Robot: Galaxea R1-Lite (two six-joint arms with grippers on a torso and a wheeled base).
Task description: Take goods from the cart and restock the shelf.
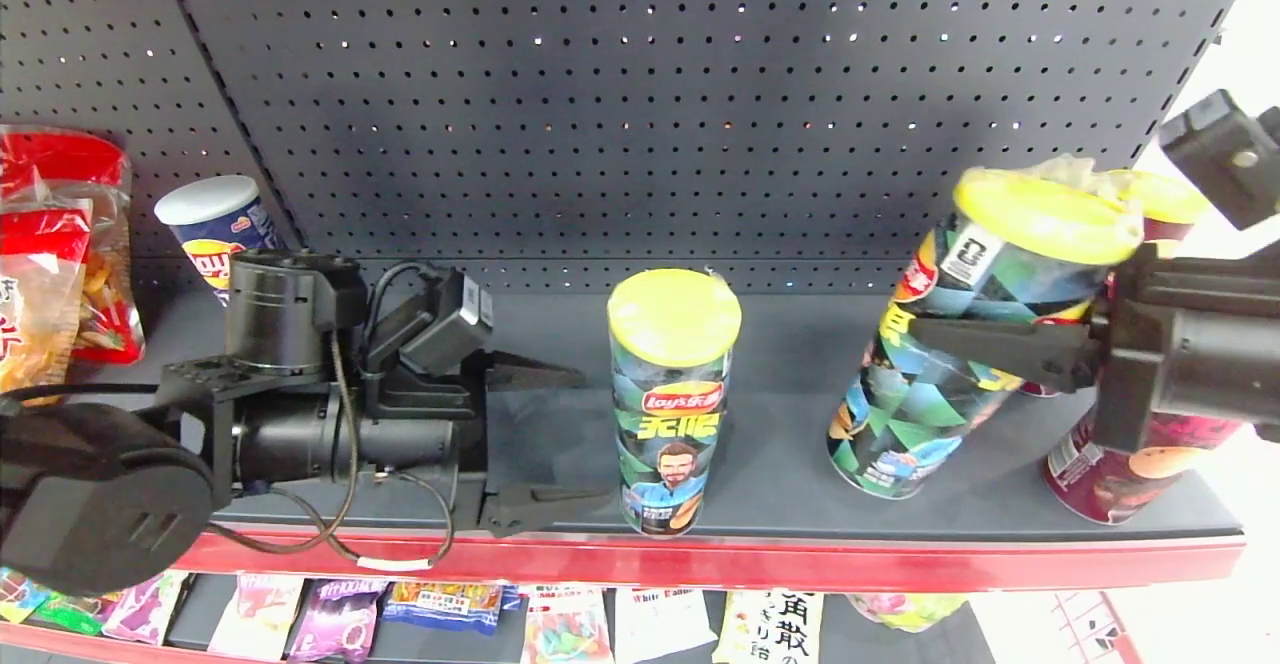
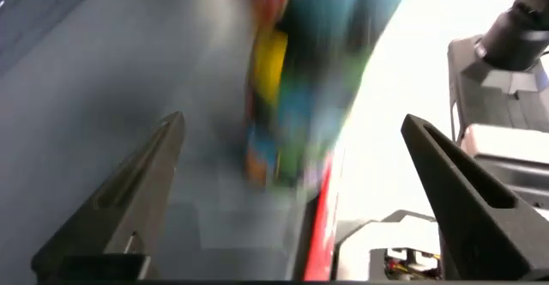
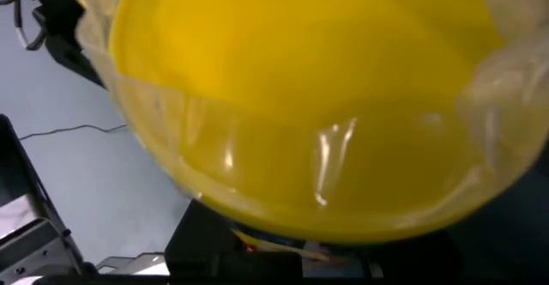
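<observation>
placing step: our right gripper [image 1: 935, 329] clamps tilted yellow-lidded green chip can [image 1: 900, 414], right of upright twin [image 1: 672, 404]; left gripper [image 1: 597, 436] gapes empty; next we stand can upright, release.

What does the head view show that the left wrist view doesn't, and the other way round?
Only the head view: the tilted can gripped in the right end effector, the maroon can beside it, the blue can and the snack bags at the left. Only the left wrist view: the slotted inner faces of its fingers. Both: the left end effector, open, the upright yellow-lidded can just ahead of it, and the shelf's red edge.
</observation>
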